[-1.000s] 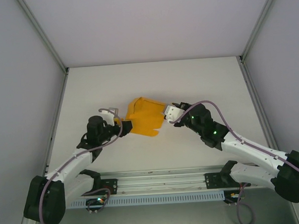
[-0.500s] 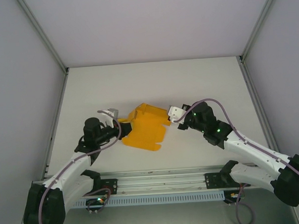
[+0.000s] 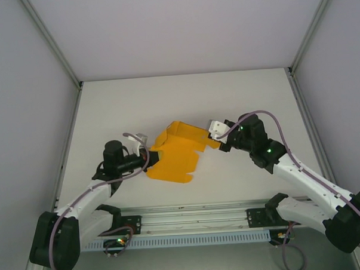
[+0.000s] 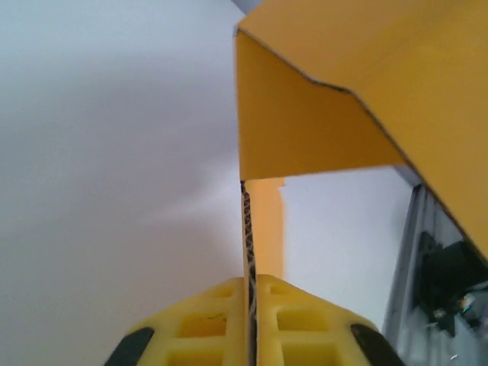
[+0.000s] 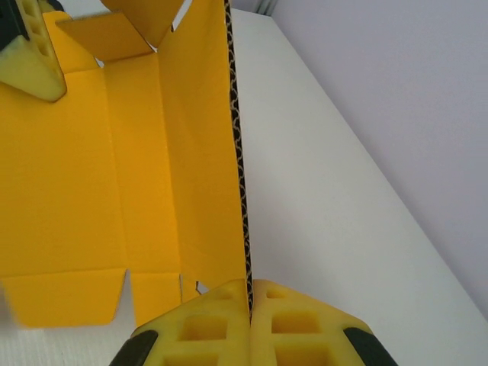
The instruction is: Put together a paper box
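The paper box (image 3: 176, 153) is an orange-yellow die-cut card sheet, partly folded, in the middle of the table between the two arms. My left gripper (image 3: 150, 155) is shut on its left edge; in the left wrist view the yellow pads (image 4: 293, 320) pinch the card's corrugated edge (image 4: 245, 229), with a folded panel (image 4: 305, 130) above. My right gripper (image 3: 219, 139) is shut on the sheet's right flap. In the right wrist view the pads (image 5: 217, 324) clamp the raised panel's edge (image 5: 238, 152), and the sheet's flat inside (image 5: 69, 168) spreads to the left.
The white table (image 3: 244, 102) is walled by pale panels, with metal posts at the back corners (image 3: 80, 84). A rail (image 3: 189, 215) and cable duct run along the near edge between the arm bases.
My left gripper has closed on the sheet's left edge. My right gripper has drawn slightly right with its flap, keeping the far panel raised. The sheet's right end has shifted slightly right.
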You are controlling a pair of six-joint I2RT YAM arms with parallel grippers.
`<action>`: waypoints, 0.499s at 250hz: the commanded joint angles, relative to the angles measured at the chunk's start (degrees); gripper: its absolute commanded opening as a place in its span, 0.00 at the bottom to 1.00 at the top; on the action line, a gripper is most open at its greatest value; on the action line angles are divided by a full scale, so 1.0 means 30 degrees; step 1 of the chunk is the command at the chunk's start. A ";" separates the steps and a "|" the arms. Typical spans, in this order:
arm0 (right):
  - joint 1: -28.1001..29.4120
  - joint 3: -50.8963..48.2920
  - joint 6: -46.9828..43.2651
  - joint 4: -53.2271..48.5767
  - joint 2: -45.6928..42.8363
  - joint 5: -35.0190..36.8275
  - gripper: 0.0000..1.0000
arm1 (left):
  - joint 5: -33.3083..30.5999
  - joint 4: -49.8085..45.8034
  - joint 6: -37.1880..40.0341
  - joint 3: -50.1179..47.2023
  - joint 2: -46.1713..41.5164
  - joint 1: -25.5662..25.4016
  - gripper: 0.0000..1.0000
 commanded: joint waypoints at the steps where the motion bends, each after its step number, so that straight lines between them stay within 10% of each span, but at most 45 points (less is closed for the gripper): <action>1: -0.0492 0.0585 0.0366 -0.0153 -0.0084 -0.1461 0.00 | 0.2171 0.3066 -0.0965 -0.0139 -0.0150 0.0104 0.00; 105: -0.1103 0.0730 0.0694 0.0809 0.1173 -0.2061 0.00 | 0.3991 0.3962 -0.2150 -0.0412 -0.2534 -0.0017 0.00; 125: -0.1052 0.0732 0.0717 0.0794 0.1081 -0.1978 0.00 | 0.1011 -0.1945 -0.0066 0.0863 -0.3177 -0.0090 0.45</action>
